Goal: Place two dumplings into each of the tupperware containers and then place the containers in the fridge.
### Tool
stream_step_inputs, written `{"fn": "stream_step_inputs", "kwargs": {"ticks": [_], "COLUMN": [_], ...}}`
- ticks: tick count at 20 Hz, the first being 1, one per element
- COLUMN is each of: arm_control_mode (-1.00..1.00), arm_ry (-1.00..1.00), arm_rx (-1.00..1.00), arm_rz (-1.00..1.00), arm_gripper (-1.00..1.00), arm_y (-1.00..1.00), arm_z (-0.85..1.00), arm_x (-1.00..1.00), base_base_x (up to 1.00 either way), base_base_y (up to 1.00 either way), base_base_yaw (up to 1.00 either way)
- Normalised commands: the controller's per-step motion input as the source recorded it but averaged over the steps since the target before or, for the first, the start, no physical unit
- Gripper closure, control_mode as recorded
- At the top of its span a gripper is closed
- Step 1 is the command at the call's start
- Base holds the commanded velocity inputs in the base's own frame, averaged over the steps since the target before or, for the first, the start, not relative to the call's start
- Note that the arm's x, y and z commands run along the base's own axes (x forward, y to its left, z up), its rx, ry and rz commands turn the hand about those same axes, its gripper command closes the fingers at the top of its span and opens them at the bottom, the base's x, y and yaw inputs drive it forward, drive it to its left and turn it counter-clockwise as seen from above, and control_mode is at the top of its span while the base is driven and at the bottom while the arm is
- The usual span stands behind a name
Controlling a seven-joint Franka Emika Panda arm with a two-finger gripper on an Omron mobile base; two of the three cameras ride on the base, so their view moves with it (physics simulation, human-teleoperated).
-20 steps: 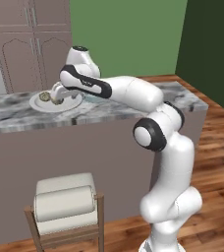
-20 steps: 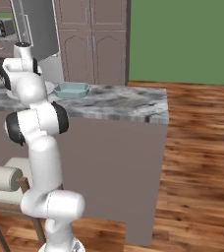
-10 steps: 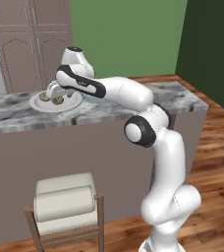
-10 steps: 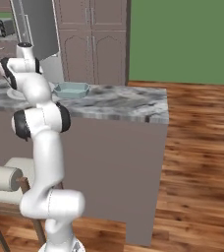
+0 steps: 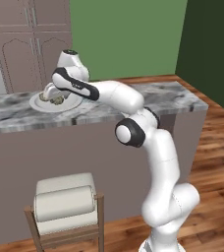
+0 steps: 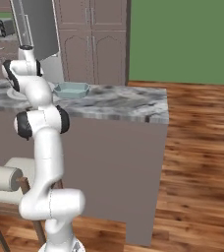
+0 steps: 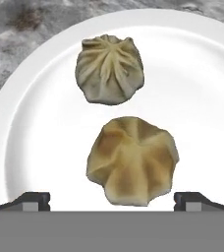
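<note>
Two pleated tan-brown dumplings, near one (image 7: 132, 167) and far one (image 7: 109, 69), are seen apart on a round white plate (image 7: 30, 142) on the grey marble counter (image 5: 173, 96). The gripper (image 7: 112, 199) is held directly over the near one, fingers spread wide, nothing grasped. A pale teal tupperware container (image 6: 71, 89) is seen further along the counter.

We see a glossy white arm (image 5: 158, 162) of rounded tubular links, dark grey-black round joint caps at elbow and shoulder, black band along the wrist, small dark fingers (image 7: 33, 201), white bulbous base
</note>
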Motion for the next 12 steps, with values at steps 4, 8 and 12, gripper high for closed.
{"fn": "stream_step_inputs", "kwargs": {"ticks": [4, 8, 12], "arm_control_mode": [-1.00, -1.00, -1.00], "arm_ry": [0.00, 0.00, 0.02], "arm_rx": [0.00, 0.00, 0.00], "arm_rz": [0.00, 0.00, 0.00], "arm_gripper": [-1.00, -1.00, -1.00], "arm_y": [0.14, 0.01, 0.00], "arm_z": [-0.18, -0.01, 0.00], "arm_x": [0.24, 0.17, 0.01], "base_base_x": [0.00, 0.00, 0.00], "base_base_y": [0.00, 0.00, 0.00], "base_base_yaw": [0.00, 0.00, 0.00]}}
